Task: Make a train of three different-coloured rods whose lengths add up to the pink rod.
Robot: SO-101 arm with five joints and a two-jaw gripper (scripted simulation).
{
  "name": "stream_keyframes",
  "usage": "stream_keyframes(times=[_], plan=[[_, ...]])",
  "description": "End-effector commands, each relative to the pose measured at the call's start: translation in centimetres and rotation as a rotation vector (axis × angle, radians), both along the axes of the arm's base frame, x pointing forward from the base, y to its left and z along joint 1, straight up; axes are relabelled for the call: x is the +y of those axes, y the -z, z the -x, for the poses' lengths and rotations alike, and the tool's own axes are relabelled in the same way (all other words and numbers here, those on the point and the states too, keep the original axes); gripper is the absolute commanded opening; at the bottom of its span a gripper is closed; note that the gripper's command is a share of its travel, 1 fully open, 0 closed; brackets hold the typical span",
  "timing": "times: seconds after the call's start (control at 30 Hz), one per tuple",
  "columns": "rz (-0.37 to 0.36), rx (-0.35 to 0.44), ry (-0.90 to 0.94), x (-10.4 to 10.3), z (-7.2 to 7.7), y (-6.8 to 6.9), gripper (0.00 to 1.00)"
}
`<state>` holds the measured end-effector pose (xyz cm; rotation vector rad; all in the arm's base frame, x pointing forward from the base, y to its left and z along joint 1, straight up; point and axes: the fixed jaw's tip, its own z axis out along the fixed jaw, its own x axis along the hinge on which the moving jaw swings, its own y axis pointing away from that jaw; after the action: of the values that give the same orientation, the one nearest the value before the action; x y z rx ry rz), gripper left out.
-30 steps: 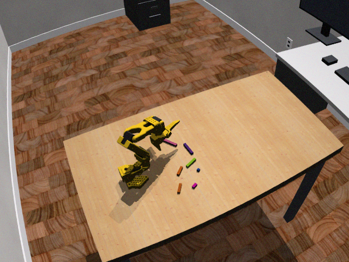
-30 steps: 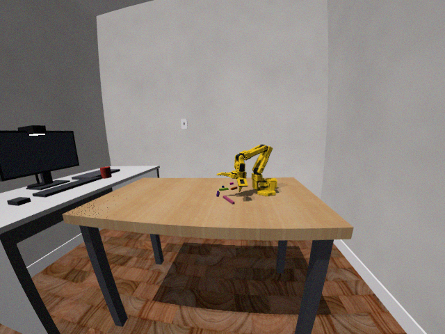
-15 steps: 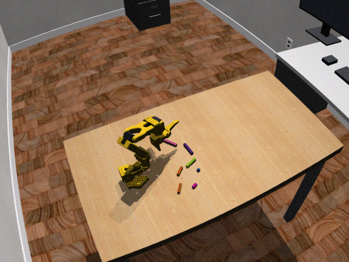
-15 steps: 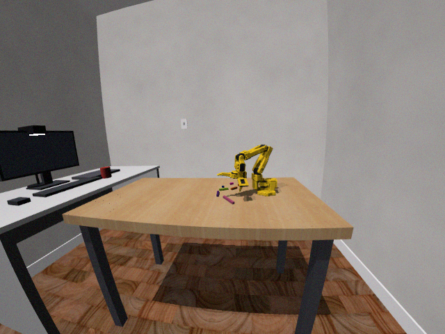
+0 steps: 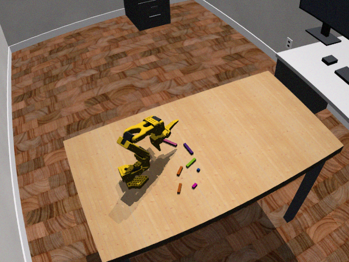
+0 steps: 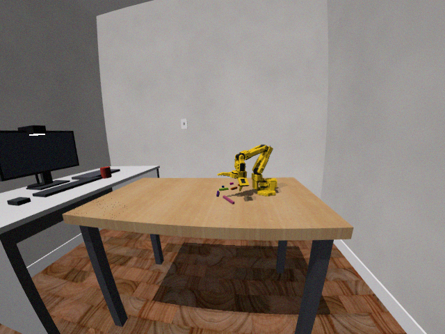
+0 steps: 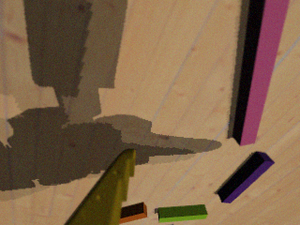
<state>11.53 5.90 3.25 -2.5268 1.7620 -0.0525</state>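
My gripper [image 5: 167, 133] is open and empty, hovering above the table beside the near end of the pink rod [image 5: 170, 142]. The pink rod lies flat; in the wrist view it [image 7: 260, 70] runs along the right edge. To its right lie a purple rod [image 5: 188, 148], a lime rod [image 5: 190, 162], a small blue rod [image 5: 198, 170], two orange rods [image 5: 179, 170] [image 5: 179, 188] and a magenta rod [image 5: 194, 185], all apart from one another. The wrist view shows the purple rod [image 7: 245, 177], the lime rod [image 7: 183, 213], one orange rod [image 7: 133, 212] and one yellow jaw [image 7: 105, 197].
The arm's base [image 5: 132, 174] stands on the wooden table left of the rods. A white desk [image 5: 315, 67] with a monitor stands to the right of the table. The table's front edge runs below the rods.
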Motion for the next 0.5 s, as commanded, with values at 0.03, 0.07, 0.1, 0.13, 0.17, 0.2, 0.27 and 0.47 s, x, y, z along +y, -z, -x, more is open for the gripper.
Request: stream_keyframes(times=[0.03,0.07,0.1,0.13,0.17,0.2,0.27,0.47], plan=[[-0.017,-0.031,-0.008,0.25,-0.47,-0.52,1.0],[-0.018,-0.035,-0.01,0.28,-0.53,-0.59,1.0],[-0.02,-0.039,-0.012,0.31,-0.58,-0.66,1.0],[-0.022,-0.043,-0.014,0.33,-0.64,-0.73,1.0],[-0.023,-0.046,-0.016,0.36,-0.7,-0.8,1.0],[-0.025,-0.05,-0.018,0.39,-0.75,-0.88,1.0],[-0.028,-0.058,-0.022,0.44,-0.86,-1.02,1.0],[-0.035,-0.073,-0.03,0.54,-1.08,-1.32,1.0]])
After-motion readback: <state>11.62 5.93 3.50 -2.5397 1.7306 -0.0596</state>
